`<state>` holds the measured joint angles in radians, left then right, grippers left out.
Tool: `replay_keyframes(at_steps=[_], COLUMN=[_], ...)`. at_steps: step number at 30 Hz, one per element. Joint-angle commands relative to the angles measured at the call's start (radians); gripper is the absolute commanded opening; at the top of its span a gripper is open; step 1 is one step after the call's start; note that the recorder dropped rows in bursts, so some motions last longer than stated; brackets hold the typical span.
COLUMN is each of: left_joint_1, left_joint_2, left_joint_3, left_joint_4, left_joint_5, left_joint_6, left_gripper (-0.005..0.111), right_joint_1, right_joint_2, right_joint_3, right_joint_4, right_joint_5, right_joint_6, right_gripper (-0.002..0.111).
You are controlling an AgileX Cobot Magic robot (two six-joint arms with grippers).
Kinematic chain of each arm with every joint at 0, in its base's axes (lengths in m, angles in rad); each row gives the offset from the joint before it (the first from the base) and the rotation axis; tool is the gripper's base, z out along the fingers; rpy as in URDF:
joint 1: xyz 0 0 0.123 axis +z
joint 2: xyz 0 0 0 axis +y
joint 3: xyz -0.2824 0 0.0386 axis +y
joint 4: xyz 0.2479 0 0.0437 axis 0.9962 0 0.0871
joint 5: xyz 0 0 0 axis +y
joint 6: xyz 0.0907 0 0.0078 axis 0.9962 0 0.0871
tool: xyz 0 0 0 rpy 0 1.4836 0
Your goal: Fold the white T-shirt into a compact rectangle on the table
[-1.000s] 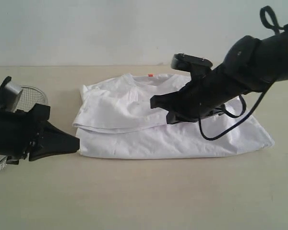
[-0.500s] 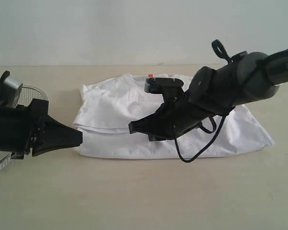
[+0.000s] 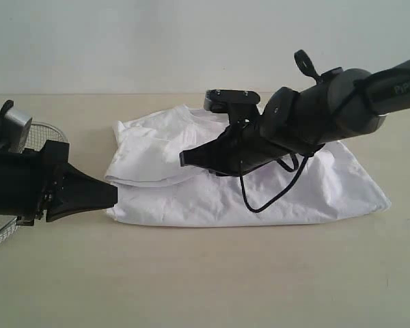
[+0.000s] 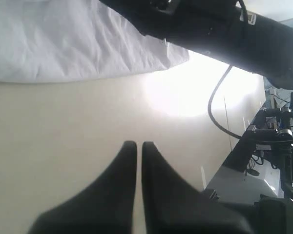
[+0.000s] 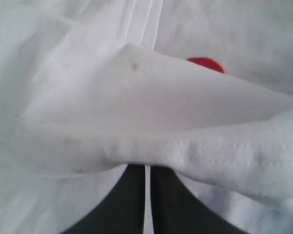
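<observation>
The white T-shirt (image 3: 212, 195) lies partly folded on the table (image 3: 225, 280), with one layer doubled over at its left. My right gripper (image 3: 183, 159) reaches leftward over the shirt's middle. It is shut on a stitched hem of the white T-shirt (image 5: 151, 122), which drapes over its tips (image 5: 147, 166). A red patch (image 5: 205, 64) of the shirt's print peeks out beyond the lifted fold. My left gripper (image 3: 114, 195) is shut and empty, well above the bare table (image 4: 63, 122), just left of the shirt's near-left corner (image 4: 63, 44).
A round wire-mesh basket (image 3: 46, 138) stands at the far left behind my left arm. The right arm and its looping cable (image 3: 270, 195) hang over the shirt's centre. A pale wall runs behind the table.
My right gripper has swung left and slightly down across the shirt with the hem in it. The left gripper has stayed almost where it was.
</observation>
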<state>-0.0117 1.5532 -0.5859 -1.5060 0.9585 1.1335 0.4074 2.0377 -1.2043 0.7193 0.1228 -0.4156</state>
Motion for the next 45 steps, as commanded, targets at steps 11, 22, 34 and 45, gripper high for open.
replay_keyframes(at_steps=[11,22,34,45], left_joint_1=[0.0,0.0,0.002,0.002], left_joint_2=[-0.006,-0.006,-0.006,-0.006], left_joint_3=[0.005,0.005,0.005,0.005], left_joint_4=[0.005,0.007,0.03,0.03], left_joint_5=[0.01,-0.027,-0.114,-0.133], left_joint_6=[0.01,0.024,0.026,0.026], left_gripper=[0.005,0.005,0.005,0.005], right_joint_1=[-0.13,-0.212,-0.178,-0.142], right_joint_2=[0.129,0.136,0.136,0.17], right_joint_3=[-0.345,-0.522,-0.433,-0.433], right_joint_4=[0.003,0.001,0.086,0.184], right_joint_5=[0.05,0.386,0.602,0.686], right_joint_6=[-0.002,0.032,0.173,0.219], right_gripper=[0.0,0.0,0.057,0.044])
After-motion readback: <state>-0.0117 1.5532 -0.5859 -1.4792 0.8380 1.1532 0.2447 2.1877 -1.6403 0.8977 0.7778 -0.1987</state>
